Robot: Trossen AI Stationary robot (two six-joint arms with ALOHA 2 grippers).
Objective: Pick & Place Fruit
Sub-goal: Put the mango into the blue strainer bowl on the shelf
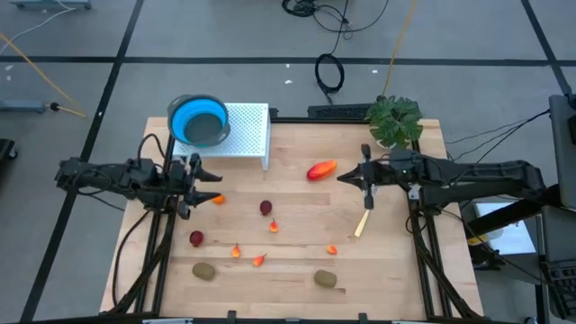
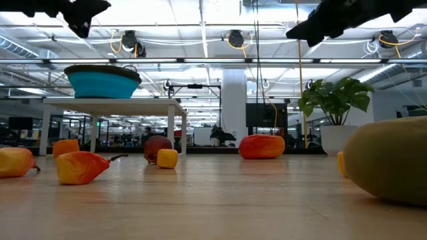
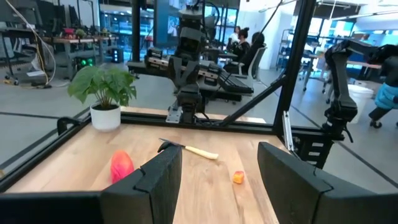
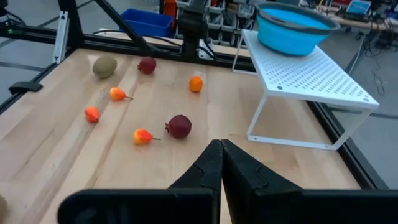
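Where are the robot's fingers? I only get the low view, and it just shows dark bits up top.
Observer: The left gripper hangs near the small orange ball, its fingers open and holding nothing.
Operator: What about the other one?
Observer: The right gripper is shut and empty, beside the red-orange oval fruit.
Operator: How many kiwis are there?
Observer: Two, the left kiwi and the right kiwi, along the table edge opposite the blue bowl.

low view: we see the near kiwi (image 2: pixel 393 160) blurred and cut by the right edge; an orange-red bit (image 2: pixel 15 162) clipped at left. both arms cropped at top.
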